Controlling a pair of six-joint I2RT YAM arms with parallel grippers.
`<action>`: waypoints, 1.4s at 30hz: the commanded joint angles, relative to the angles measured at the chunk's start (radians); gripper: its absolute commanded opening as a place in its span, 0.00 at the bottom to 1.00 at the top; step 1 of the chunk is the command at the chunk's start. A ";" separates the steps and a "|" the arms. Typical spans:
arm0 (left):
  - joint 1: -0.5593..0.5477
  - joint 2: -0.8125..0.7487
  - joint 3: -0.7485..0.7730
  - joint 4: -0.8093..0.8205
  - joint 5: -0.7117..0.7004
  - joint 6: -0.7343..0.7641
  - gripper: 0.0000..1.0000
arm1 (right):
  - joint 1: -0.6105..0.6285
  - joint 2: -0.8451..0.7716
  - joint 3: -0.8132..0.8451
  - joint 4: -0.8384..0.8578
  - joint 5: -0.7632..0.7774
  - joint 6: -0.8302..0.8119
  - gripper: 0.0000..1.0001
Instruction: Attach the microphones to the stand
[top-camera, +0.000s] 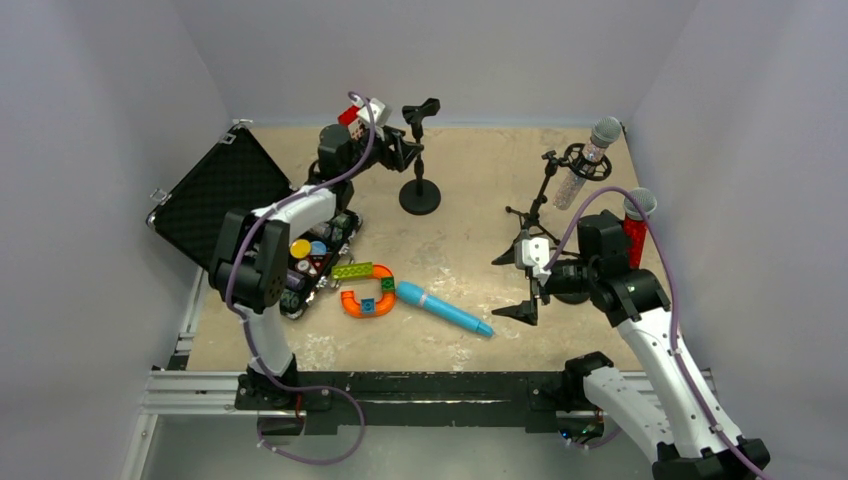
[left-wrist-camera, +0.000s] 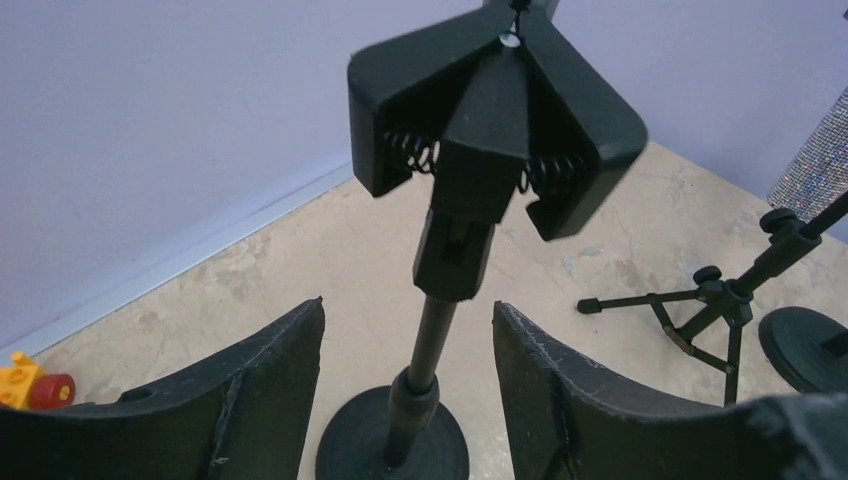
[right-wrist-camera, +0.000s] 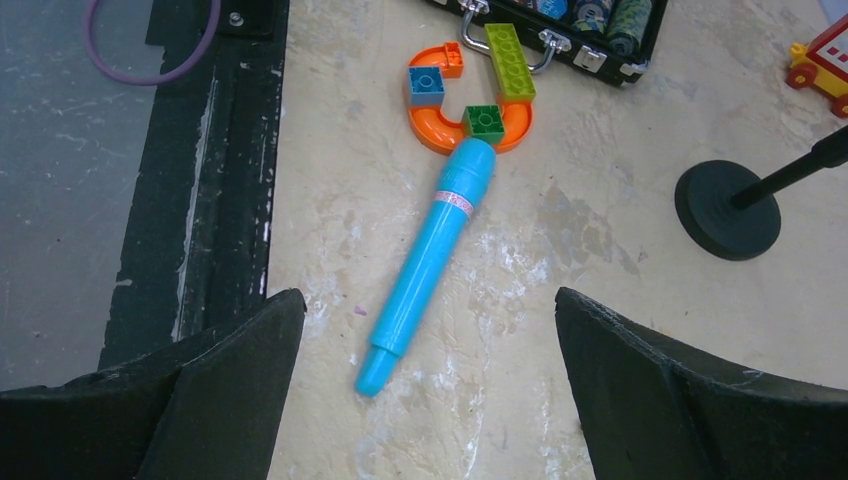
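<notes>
A light-blue microphone (top-camera: 445, 308) lies flat on the table; in the right wrist view (right-wrist-camera: 430, 255) it lies below and between my open fingers. My right gripper (top-camera: 540, 275) (right-wrist-camera: 428, 295) is open and empty above it. The silver glitter microphone (top-camera: 590, 160) sits in the ring of a tripod stand (top-camera: 535, 215). The red glitter microphone (top-camera: 636, 225) stands upright behind my right arm. A round-base stand (top-camera: 419, 190) with an empty spring clip (left-wrist-camera: 495, 110) stands at the back. My left gripper (top-camera: 398, 150) (left-wrist-camera: 408, 330) is open, with the stand's pole (left-wrist-camera: 432, 335) between its fingers, untouched.
An open black case (top-camera: 215, 190) with small coloured items lies at the left. An orange curved piece with toy bricks (top-camera: 367, 290) lies beside the blue microphone's head. A toy block (top-camera: 362, 112) sits at the back. A black rail (top-camera: 400, 390) runs along the near edge.
</notes>
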 joint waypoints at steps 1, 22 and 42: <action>0.002 0.044 0.087 0.095 0.032 0.026 0.63 | -0.004 -0.005 -0.003 -0.004 -0.023 -0.014 0.99; -0.005 -0.005 0.007 0.110 0.369 0.112 0.00 | -0.004 0.000 -0.007 0.002 -0.011 -0.013 0.99; -0.061 -0.304 -0.434 0.139 0.420 0.139 0.00 | -0.004 0.004 -0.010 0.002 -0.028 -0.011 0.99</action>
